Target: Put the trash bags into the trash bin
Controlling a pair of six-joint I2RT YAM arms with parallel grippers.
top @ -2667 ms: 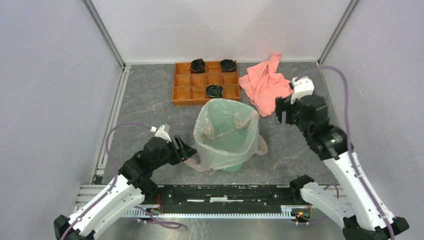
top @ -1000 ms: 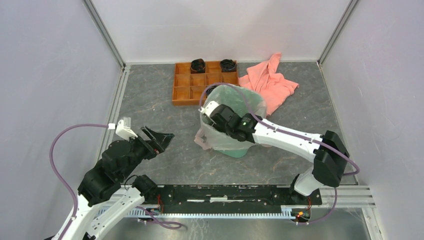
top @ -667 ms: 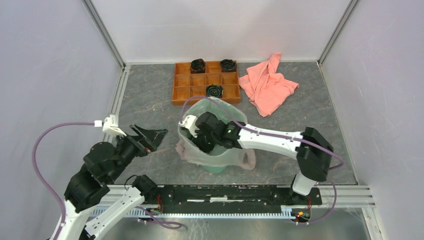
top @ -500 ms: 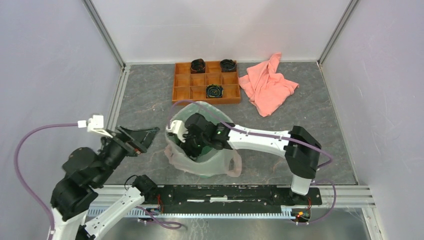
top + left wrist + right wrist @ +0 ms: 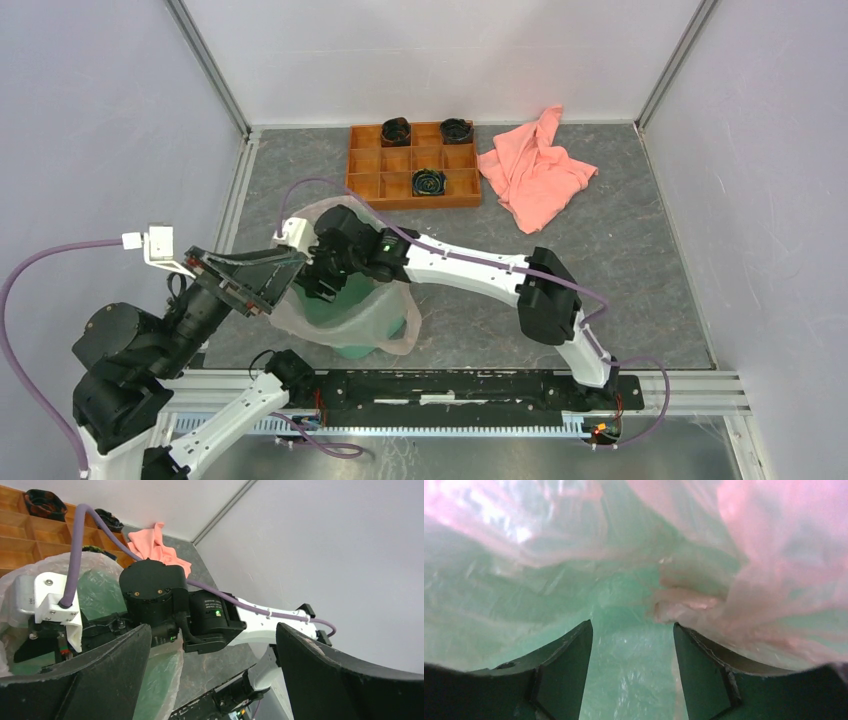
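Observation:
The mint-green trash bin (image 5: 352,305) stands near the front left, tilted. The translucent pale pink trash bag (image 5: 385,322) lines it and hangs over its rim, a handle loop trailing at the front right. My right gripper (image 5: 318,278) reaches down inside the bin. In the right wrist view it (image 5: 631,645) is open, with the bag's film (image 5: 764,555) all round and the green wall (image 5: 634,610) behind. My left gripper (image 5: 250,280) hangs open and empty above the bin's left rim. Its wrist view shows the right wrist between the fingers (image 5: 75,680), and the bag (image 5: 20,580).
An orange compartmented tray (image 5: 365,185) holding three black round items sits at the back centre. A salmon-pink cloth towel (image 5: 535,170) lies at the back right. White walls close both sides. The metal base rail (image 5: 450,385) runs along the near edge.
The bin with the bag has slid left and toward the near edge, my right gripper inside it. My left arm has risen and drawn back to the left, staying open.

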